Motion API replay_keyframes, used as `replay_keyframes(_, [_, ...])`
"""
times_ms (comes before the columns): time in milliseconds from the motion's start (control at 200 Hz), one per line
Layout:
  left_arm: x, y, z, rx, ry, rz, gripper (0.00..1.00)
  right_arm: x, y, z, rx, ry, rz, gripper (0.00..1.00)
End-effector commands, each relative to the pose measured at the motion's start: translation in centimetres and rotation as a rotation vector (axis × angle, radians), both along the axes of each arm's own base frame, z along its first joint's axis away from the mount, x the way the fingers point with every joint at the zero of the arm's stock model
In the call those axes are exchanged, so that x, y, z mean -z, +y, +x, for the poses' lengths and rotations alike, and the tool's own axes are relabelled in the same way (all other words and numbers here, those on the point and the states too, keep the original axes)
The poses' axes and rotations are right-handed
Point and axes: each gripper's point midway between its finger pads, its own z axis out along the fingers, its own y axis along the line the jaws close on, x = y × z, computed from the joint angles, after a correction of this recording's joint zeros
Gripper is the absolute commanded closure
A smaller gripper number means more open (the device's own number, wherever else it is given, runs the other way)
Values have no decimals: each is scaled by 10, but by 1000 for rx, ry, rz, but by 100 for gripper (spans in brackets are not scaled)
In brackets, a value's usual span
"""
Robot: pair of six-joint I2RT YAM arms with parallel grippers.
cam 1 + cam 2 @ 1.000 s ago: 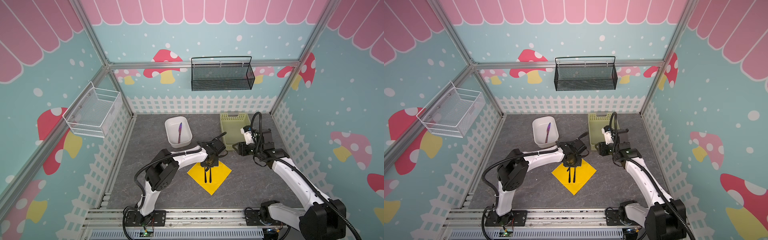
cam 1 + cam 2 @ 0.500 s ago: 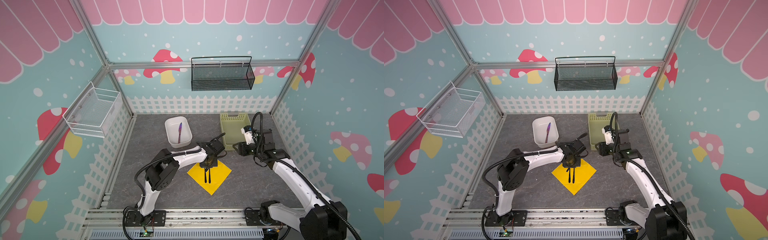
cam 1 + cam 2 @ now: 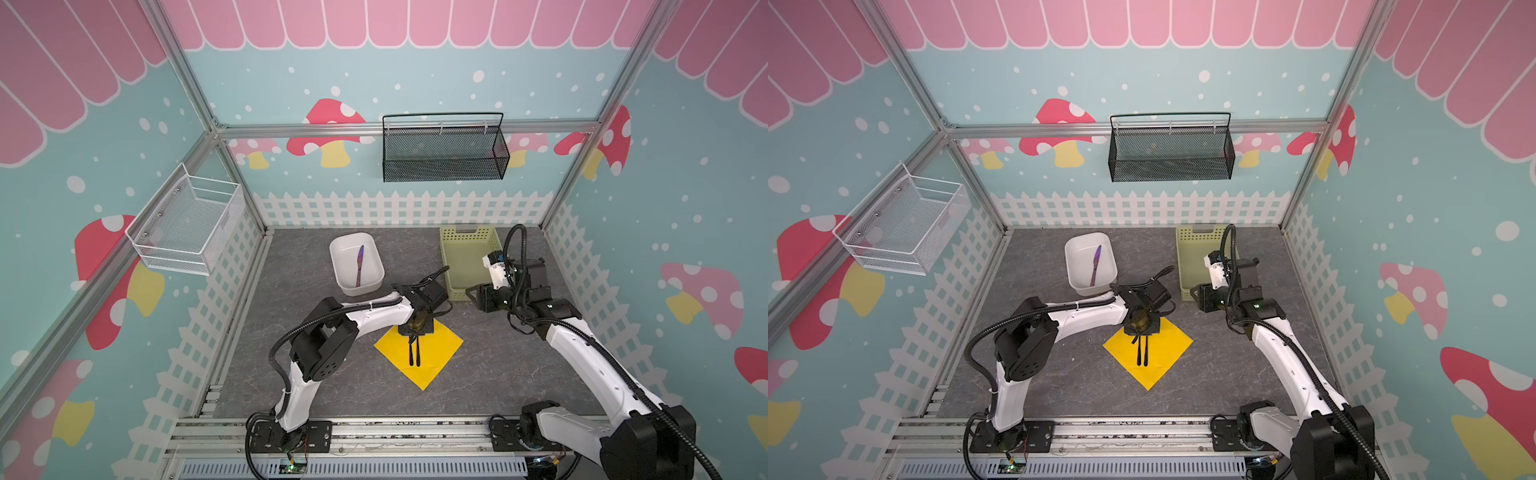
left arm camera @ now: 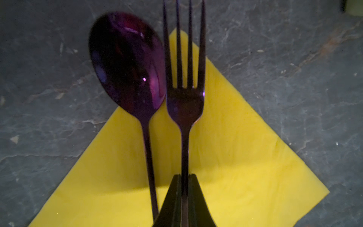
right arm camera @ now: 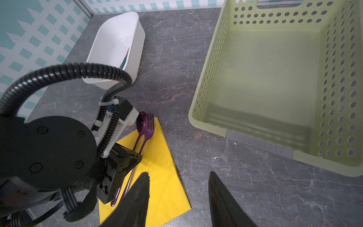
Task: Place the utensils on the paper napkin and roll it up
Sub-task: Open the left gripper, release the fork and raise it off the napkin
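Observation:
The yellow paper napkin (image 3: 438, 347) (image 3: 1169, 351) (image 4: 235, 157) (image 5: 163, 169) lies flat as a diamond on the grey floor. A dark-purple fork (image 4: 184, 106) (image 5: 149, 128) and a spoon (image 4: 125, 64) (image 5: 141, 121) lie side by side on it, with their heads over its far corner. My left gripper (image 4: 184, 175) (image 3: 414, 334) is down on the napkin, its jaws closed around the fork's handle. The violet knife (image 3: 358, 264) (image 3: 1096, 264) lies in the white tub (image 3: 334, 257). My right gripper (image 5: 177, 175) (image 3: 471, 293) hovers open and empty to the right of the napkin's far corner.
A pale green perforated basket (image 3: 446, 266) (image 5: 208, 78) stands empty at the back right, just behind my right gripper. A black mesh basket (image 3: 444, 149) hangs on the back wall and a white wire basket (image 3: 187, 224) on the left wall.

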Motion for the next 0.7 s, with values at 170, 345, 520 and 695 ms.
replay_keyframes(170, [-35,-4,13,-29,-63,-67,80,-1,6,-5,-30,11,39,50])
replay_keyframes(345, [-81,5,28,-32,-148,-124,79,8,17,-11,-49,59,116,52])
replay_keyframes(520, [-108,26,39,-21,-199,-149,80,22,39,-18,-81,122,160,52])
replay_keyframes(695, [-124,51,45,10,-228,-178,81,36,65,-23,-117,177,174,52])
